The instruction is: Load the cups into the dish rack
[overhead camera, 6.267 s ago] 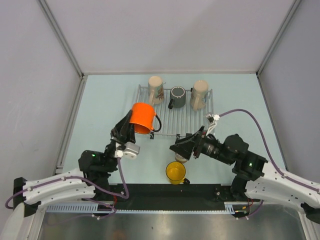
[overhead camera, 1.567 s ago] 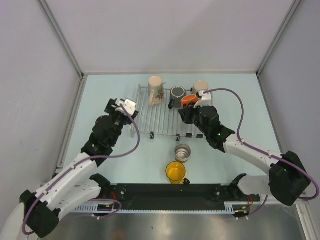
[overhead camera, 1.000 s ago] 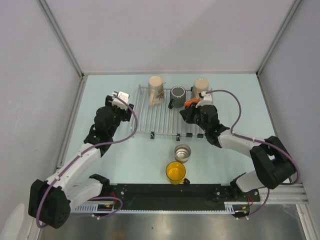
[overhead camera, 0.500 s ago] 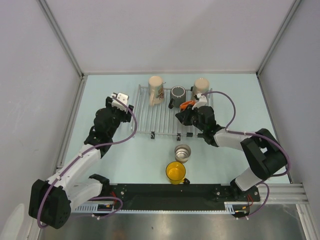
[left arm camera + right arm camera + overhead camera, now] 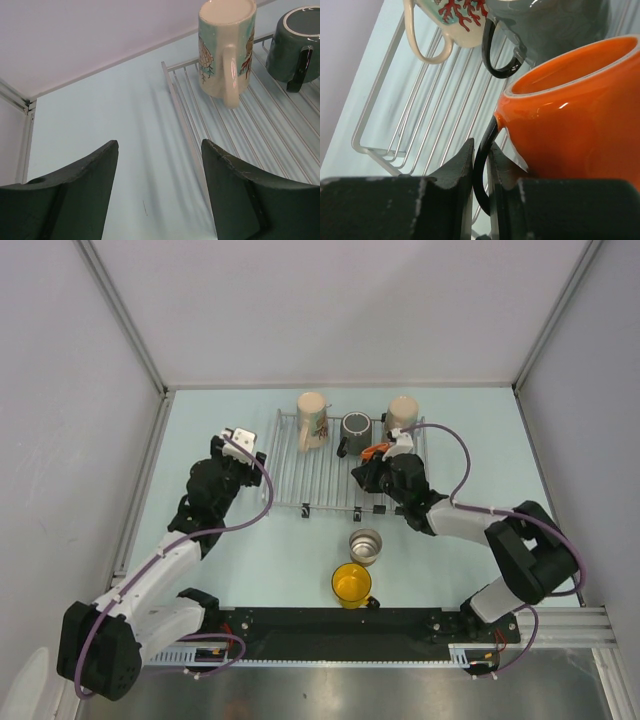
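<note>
Right claw (image 5: 481, 152) pinches the handle of the orange cup (image 5: 570, 115), mouth toward upper left; overhead it's mostly hidden. Left claw (image 5: 159, 146) gapes, empty.

left arm (image 5: 155, 570) reaches forward from its base along the left side, wrist at the far end, left gripper (image 5: 159, 150) jaws spread wide with nothing between them. right arm (image 5: 465, 523) doubles back at the elbow, forearm running left and away, wrist tipped down. right gripper (image 5: 480, 157) jaws almost closed, pinching the thin dark handle of the orange cup (image 5: 570, 115), cup body right of the fingers in the wrist view
</note>
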